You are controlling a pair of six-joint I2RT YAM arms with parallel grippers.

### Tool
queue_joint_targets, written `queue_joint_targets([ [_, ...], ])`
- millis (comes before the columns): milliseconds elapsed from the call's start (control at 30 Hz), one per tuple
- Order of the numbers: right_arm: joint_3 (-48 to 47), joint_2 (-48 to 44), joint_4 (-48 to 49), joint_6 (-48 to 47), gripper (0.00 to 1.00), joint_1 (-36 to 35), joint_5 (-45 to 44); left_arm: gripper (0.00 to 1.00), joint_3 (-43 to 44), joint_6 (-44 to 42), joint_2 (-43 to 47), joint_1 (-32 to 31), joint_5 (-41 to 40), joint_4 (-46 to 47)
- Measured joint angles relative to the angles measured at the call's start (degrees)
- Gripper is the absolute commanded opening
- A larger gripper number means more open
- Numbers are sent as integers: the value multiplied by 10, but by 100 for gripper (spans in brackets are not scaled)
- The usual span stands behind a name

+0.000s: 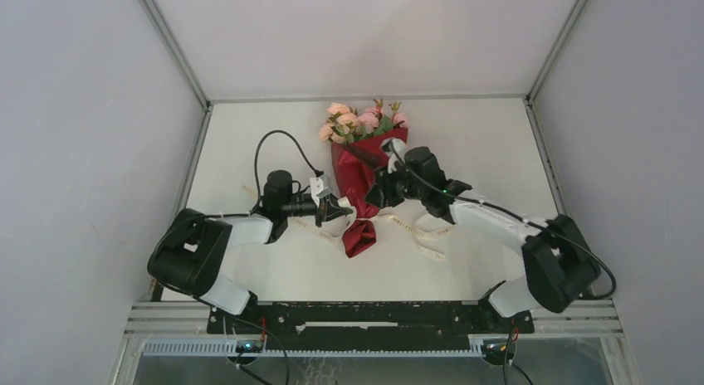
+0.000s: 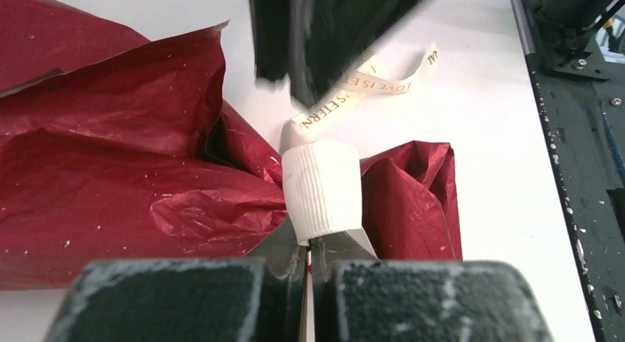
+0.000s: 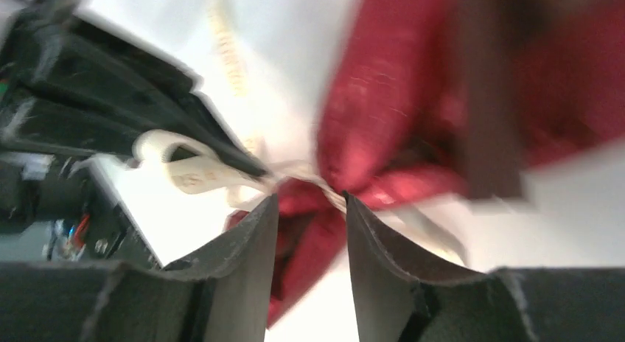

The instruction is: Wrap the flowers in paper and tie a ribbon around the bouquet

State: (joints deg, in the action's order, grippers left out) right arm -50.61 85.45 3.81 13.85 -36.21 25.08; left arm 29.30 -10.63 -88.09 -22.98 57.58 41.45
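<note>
The bouquet lies on the white table, pink flowers (image 1: 362,119) at the far end and the red paper (image 1: 357,179) cone tapering toward me. The cream ribbon (image 2: 322,191) wraps the cone's pinched waist. My left gripper (image 2: 309,242) is shut on a loop of that ribbon, just left of the waist (image 1: 339,207). My right gripper (image 3: 309,200) stands open over the waist from the right (image 1: 375,194), with red paper (image 3: 398,99) and a ribbon strand (image 3: 199,172) showing past its tips. The right wrist view is blurred.
Loose printed ribbon tails (image 1: 425,232) curl on the table right of the paper's flared end (image 1: 359,236). A black cable (image 1: 274,140) arcs over the left arm. Grey walls enclose the table; a metal rail (image 1: 374,319) runs along its near edge.
</note>
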Motion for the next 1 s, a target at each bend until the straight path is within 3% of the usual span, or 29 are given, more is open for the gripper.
queue_joint_targets([
  [233, -6, -92, -264, 126, 53, 66, -242, 0, -22, -46, 25, 0, -23, -11],
  [333, 19, -88, -337, 176, 59, 51, -282, 0, -26, -65, 38, 0, -25, -19],
  [500, 59, -60, -393, 211, 57, 12, -284, 0, -26, -90, 49, 0, -30, -29],
  [633, 59, -25, -377, 215, 43, 10, -270, 0, -26, -104, 50, 0, -30, -39],
  [767, 59, 2, -363, 213, 5, 8, -263, 0, -26, -111, 53, 0, -30, -48],
  [800, 57, 7, -365, 214, 0, 8, -260, 0, -26, -114, 53, 0, -30, -48],
  [1000, 49, 3, -375, 196, 0, 15, -238, 0, -26, -130, 54, 0, -31, -52],
])
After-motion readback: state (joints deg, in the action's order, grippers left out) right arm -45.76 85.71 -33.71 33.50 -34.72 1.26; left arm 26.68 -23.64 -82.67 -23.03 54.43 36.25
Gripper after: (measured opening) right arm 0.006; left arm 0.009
